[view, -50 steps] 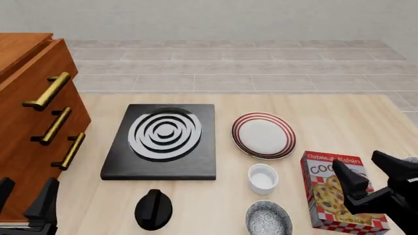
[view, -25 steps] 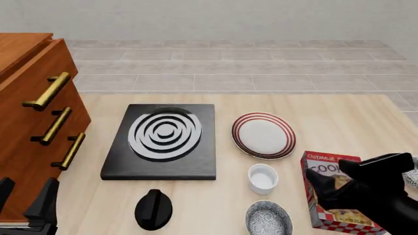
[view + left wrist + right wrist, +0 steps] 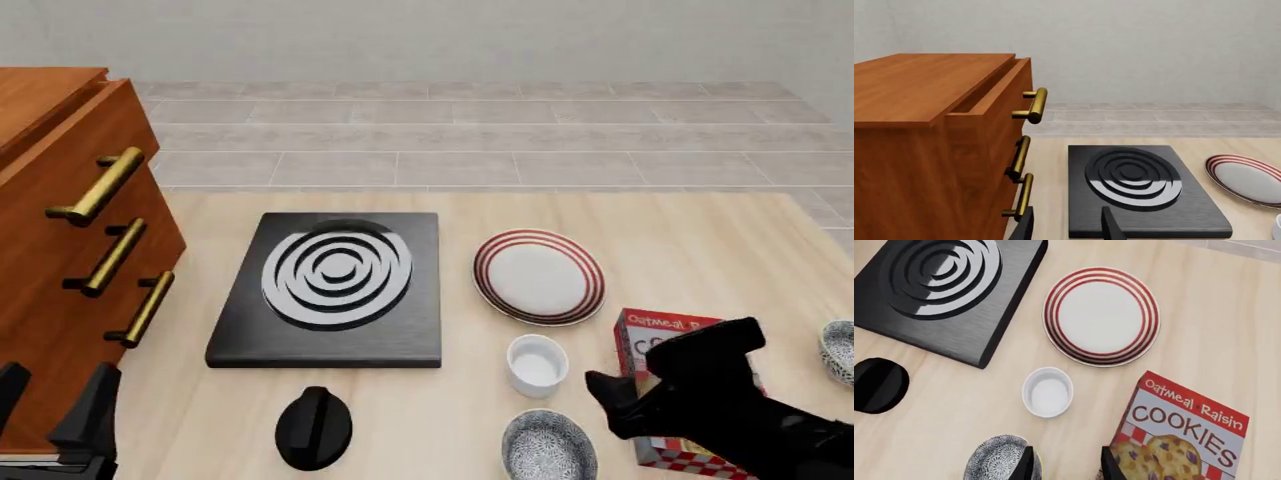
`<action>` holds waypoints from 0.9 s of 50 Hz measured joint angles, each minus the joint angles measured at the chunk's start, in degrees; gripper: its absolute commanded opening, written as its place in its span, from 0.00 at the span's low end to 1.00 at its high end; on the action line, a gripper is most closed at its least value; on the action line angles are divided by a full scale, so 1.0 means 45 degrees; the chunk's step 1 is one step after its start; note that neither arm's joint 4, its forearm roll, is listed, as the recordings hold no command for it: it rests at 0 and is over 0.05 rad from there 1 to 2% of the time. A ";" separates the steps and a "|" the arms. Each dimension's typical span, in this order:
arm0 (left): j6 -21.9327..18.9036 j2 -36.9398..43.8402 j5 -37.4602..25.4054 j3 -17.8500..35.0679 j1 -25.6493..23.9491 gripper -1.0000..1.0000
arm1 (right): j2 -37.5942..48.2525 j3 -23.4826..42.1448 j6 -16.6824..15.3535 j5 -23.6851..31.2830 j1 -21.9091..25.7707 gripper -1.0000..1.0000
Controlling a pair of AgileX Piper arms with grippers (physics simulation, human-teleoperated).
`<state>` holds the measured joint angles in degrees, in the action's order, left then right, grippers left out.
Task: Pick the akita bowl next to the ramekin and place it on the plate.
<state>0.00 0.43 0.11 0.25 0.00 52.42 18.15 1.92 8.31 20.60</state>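
akita bowl [image 3: 549, 446] just beside right pincer [image 3: 617, 395]

Light wooden bench [image 3: 694, 240] carries: black burner [image 3: 330, 290], plate [image 3: 538, 276], ramekin [image 3: 537, 364], akita bowl [image 3: 547, 447], cookie box [image 3: 1181, 430], black knob [image 3: 314, 428], second speckled bowl [image 3: 839, 350] at right edge.
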 measured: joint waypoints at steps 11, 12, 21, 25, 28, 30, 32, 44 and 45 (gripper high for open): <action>0.0000 0.0000 0.0000 0.0000 0.0000 1.00 | 0.0615 -0.0131 0.0262 -0.0231 0.0284 1.00; 0.0000 0.0000 0.0000 0.0000 0.0000 1.00 | 0.0651 -0.0139 0.0280 -0.0242 0.0310 1.00; 0.0000 0.0000 0.0000 0.0000 0.0000 1.00 | 0.0874 -0.0233 0.0399 -0.0272 0.0618 1.00; 0.0000 0.0000 0.0000 0.0000 0.0000 1.00 | 0.0968 -0.0278 0.0419 -0.0288 0.0738 1.00; 0.0000 0.0000 0.0000 0.0000 0.0000 1.00 | 0.1051 -0.0328 0.0414 -0.0323 0.0839 1.00; 0.0000 0.0000 0.0000 0.0000 0.0000 1.00 | 0.1113 -0.0368 0.0409 -0.0354 0.0915 1.00; 0.0000 0.0000 0.0000 0.0000 0.0000 1.00 | 0.1178 -0.0410 0.0412 -0.0390 0.0997 1.00; 0.0000 0.0000 0.0000 0.0000 0.0000 1.00 | 0.1558 -0.0675 0.0462 -0.0691 0.1367 1.00; 0.0000 0.0000 0.0000 0.0000 0.0000 1.00 | 0.1595 -0.0695 0.0467 -0.0722 0.1396 1.00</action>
<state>0.00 0.43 0.11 0.25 0.00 59.59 15.02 4.02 5.06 26.88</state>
